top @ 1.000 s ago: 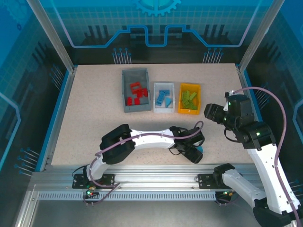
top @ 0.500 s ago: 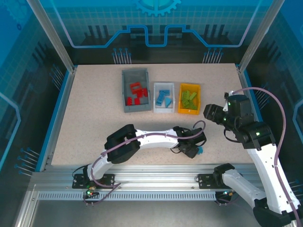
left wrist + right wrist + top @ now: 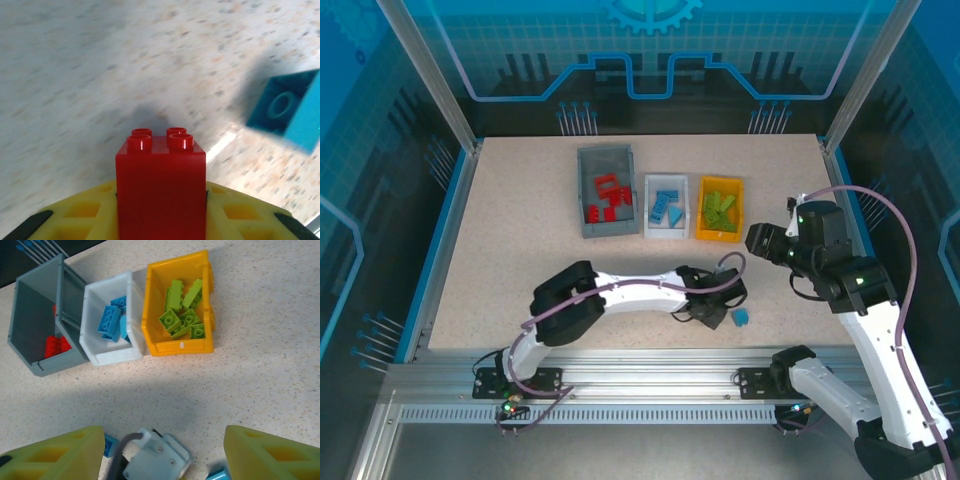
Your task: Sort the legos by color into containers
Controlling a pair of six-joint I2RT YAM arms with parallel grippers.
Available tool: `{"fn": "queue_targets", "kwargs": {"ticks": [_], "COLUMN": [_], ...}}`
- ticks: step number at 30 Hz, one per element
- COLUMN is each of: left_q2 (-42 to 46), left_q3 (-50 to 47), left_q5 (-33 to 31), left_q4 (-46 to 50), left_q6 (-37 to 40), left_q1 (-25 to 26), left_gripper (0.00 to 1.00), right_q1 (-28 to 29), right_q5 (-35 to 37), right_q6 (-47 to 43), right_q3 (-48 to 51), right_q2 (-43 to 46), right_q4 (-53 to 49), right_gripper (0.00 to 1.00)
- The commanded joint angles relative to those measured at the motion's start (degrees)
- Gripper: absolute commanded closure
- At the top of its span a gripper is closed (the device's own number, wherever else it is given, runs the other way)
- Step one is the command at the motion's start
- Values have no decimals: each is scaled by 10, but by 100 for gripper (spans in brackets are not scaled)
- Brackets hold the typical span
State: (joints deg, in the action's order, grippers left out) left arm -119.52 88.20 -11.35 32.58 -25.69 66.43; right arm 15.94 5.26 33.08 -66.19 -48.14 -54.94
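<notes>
One red brick [image 3: 161, 175] sits clamped in the left gripper [image 3: 161, 216]. In the left wrist view its yellow fingers [image 3: 85, 217] press against the brick's two sides. The brick is turned on its side and is raised clear of the speckled table [image 3: 520, 240], casting a soft shadow on the surface beyond it.

A loose blue brick [image 3: 287, 107] lies on the table just beside this gripper, ahead of it and to the right in the wrist view, not touching the red brick or the fingers. From above, the same blue brick rests near the table's front edge, right next to the tip of the left arm, which reaches across towards the right half of the table.

The right gripper [image 3: 162, 440] hovers above the table, right of the bins, with its two yellow fingers spread well apart. Nothing is between them, and they touch nothing.

The three containers stand in a row at the far middle of the table, walls close together. The grey bin [image 3: 30, 315] on the left holds red bricks [image 3: 610, 198], the white bin [image 3: 107, 352] in the middle holds blue bricks [image 3: 110, 317], and the orange-yellow bin [image 3: 175, 347] on the right holds lime green bricks [image 3: 180, 312]. Both grippers are well apart from the bins, on the near side.
</notes>
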Motion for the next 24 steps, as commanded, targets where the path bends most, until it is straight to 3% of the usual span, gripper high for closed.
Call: {"fn": "queue_targets", "kwargs": {"ticks": [1,3,8,11,17,24], "left_q2": [117,165,245,248,180,48], "left_q3": [-46,-77,-112,-101,-25,105], "left_q5": [-30,-28,-30,-22,-43,-66], "left_q4": [16,27,76,95,111,138], "left_q6": [-27,-33,-19,-1,32,44], "left_q1": [-44,-76,-188,-268,-377,-432], "left_gripper": [65,66,65,65,65,65], "right_q1": [2,41,222,279,334,356], "right_q5": [-82,-92,10,29,56,67], "right_q6": [-46,-68,-86,-68,-51,-49], "right_q3": [9,10,-4,8,9,-2], "right_q2": [-8,-20,-83,-109,-162,-198], "right_q4": [50,72,113,171,234,241], "right_gripper": [35,35,34,34,35,35]}}
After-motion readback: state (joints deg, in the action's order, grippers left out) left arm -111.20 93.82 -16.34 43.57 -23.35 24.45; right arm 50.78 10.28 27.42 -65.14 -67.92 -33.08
